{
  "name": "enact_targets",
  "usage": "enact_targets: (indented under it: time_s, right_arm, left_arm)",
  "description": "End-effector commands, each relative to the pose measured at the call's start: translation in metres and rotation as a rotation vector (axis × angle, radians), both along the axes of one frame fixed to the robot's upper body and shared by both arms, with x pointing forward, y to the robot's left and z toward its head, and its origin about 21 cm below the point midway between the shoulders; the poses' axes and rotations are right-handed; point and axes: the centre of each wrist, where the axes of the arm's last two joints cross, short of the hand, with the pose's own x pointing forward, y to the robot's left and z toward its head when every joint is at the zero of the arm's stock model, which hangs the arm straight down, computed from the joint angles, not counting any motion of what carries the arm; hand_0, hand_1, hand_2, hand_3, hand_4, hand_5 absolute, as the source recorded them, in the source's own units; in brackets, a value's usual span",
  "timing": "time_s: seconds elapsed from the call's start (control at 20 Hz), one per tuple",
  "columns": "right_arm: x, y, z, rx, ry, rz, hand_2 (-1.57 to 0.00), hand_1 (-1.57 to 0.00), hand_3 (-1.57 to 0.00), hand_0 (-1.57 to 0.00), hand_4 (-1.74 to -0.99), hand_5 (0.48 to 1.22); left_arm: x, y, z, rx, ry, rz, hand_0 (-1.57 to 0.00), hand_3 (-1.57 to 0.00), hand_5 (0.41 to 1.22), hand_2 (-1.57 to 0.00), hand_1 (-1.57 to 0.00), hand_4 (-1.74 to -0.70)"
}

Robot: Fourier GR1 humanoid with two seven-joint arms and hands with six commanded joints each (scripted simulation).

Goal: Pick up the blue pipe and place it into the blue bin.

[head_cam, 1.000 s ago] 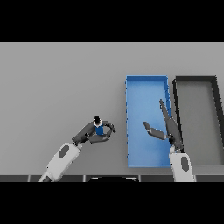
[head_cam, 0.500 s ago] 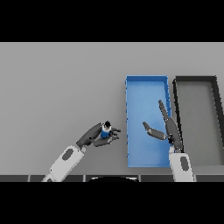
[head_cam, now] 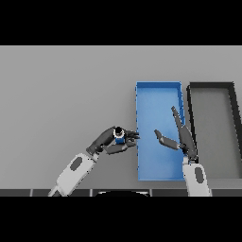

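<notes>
The blue pipe (head_cam: pixel 119 138) is a short blue tube with a dark ring end. My left hand (head_cam: pixel 109 141) is shut on it, fingers and thumb curled round it, and holds it just left of the blue bin (head_cam: pixel 158 94). The blue bin is a long open tray right of centre. My right hand (head_cam: pixel 182 137) is open over the blue bin, fingers straight and thumb spread toward the left, and holds nothing.
A black bin (head_cam: pixel 211 87) stands right beside the blue bin, at the table's right side. The grey table (head_cam: pixel 61 94) stretches wide to the left and back.
My left hand has carried the blue pipe to the right, from the middle of the table up to the blue bin's left side. My right hand has stayed still.
</notes>
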Motion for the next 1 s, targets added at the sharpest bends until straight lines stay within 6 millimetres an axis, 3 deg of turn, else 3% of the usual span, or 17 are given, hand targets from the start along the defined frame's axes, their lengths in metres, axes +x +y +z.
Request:
enact_targets:
  time_s: [0.0, 0.45, 0.65, 0.75, 0.95]
  right_arm:
    - [-0.004, -0.001, -0.001, 0.001, -0.012, 0.004, 0.0, 0.0, 0.0, 0.0, -1.128, 0.564]
    - [-0.008, -0.004, 0.003, -0.024, -0.032, -0.02, 0.0, 0.0, 0.0, 0.0, -1.123, 0.578]
    - [-0.013, -0.005, 0.006, -0.024, -0.031, -0.025, 0.0, 0.0, 0.0, 0.0, -1.191, 0.577]
    - [-0.009, -0.007, 0.011, 0.031, -0.065, 0.001, -0.02, -0.02, 0.0, 0.0, -1.178, 0.569]
    - [-0.004, -0.01, 0.044, 0.168, -0.203, 0.169, -0.02, -0.01, 0.0, 0.0, -1.169, 0.597]
  left_arm:
    - [0.0, 0.0, 0.002, 0.008, 0.004, -0.007, -1.56, -1.56, 1.218, -1.56, -1.56, -1.47]
    - [0.002, -0.002, 0.011, 0.041, 0.025, -0.051, -1.57, -1.57, 1.22, -1.57, -1.57, -1.47]
    - [-0.001, -0.001, 0.009, 0.035, 0.011, -0.059, -1.57, -1.57, 1.22, -1.57, -1.57, -1.47]
    - [0.0, 0.002, 0.011, 0.037, -0.004, -0.053, -1.57, -1.57, 1.221, -1.57, -1.57, -1.47]
    - [0.002, 0.0, 0.013, 0.046, 0.005, -0.054, -1.57, -1.57, 1.221, -1.57, -1.57, -1.47]
